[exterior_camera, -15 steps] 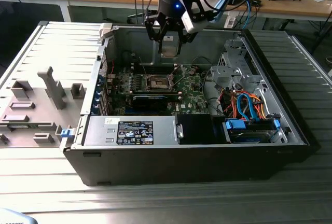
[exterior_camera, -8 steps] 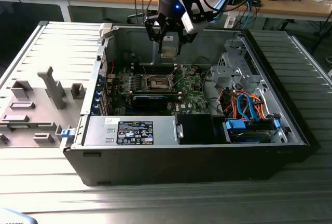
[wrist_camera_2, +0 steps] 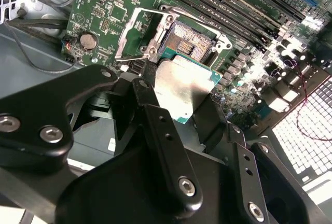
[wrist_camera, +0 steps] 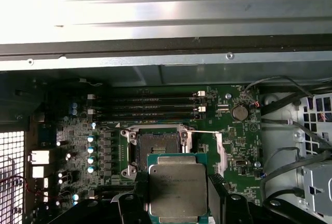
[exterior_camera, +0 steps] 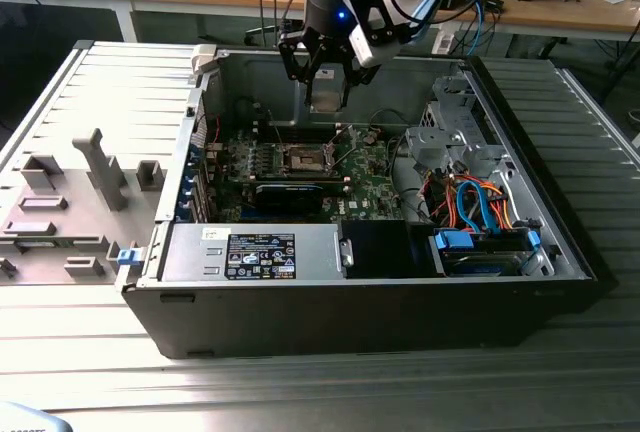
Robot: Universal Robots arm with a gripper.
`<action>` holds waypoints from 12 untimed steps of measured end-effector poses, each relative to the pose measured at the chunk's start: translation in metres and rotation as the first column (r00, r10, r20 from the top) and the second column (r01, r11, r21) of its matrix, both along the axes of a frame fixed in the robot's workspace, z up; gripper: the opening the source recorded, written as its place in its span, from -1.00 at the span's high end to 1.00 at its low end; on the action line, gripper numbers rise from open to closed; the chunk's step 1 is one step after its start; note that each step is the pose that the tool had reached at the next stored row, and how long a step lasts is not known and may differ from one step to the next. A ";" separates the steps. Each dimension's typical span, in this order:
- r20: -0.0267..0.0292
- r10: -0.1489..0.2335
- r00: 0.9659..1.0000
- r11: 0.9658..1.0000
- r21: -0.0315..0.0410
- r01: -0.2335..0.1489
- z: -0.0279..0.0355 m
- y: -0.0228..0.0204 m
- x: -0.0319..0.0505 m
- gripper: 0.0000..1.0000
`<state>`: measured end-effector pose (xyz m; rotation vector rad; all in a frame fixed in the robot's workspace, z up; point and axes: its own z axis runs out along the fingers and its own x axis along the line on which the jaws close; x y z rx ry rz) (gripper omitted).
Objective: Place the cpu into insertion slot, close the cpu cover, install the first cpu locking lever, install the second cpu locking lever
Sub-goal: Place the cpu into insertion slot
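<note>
Holding the cpu point(wrist_camera: 178, 190) by its edges, my gripper point(exterior_camera: 328, 84) is closed on it, up above the green board point(wrist_camera: 233, 130). The insertion slot point(wrist_camera: 155, 149) sits bare below, offset from the chip, w/ the cpu cover point(wrist_camera_2: 126, 35) swung open beside it. Step 1, placing, is in hand, I'd say. The next move prob. needs the chip squared w/ the socket & lowered level, no tilt.
</note>
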<state>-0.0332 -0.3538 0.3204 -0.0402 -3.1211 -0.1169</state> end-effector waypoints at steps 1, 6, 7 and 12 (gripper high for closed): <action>0.000 0.000 1.000 1.000 0.000 0.000 -0.0002 0.0000 0.0000 -0.08; 0.000 0.000 1.000 1.000 0.000 0.000 -0.0013 0.0000 0.0000 -0.08; 0.000 0.000 1.000 1.000 0.000 0.000 -0.0016 0.0000 0.0000 -0.08; 0.000 0.000 1.000 1.000 0.000 0.000 -0.0022 0.0000 0.0000 -0.08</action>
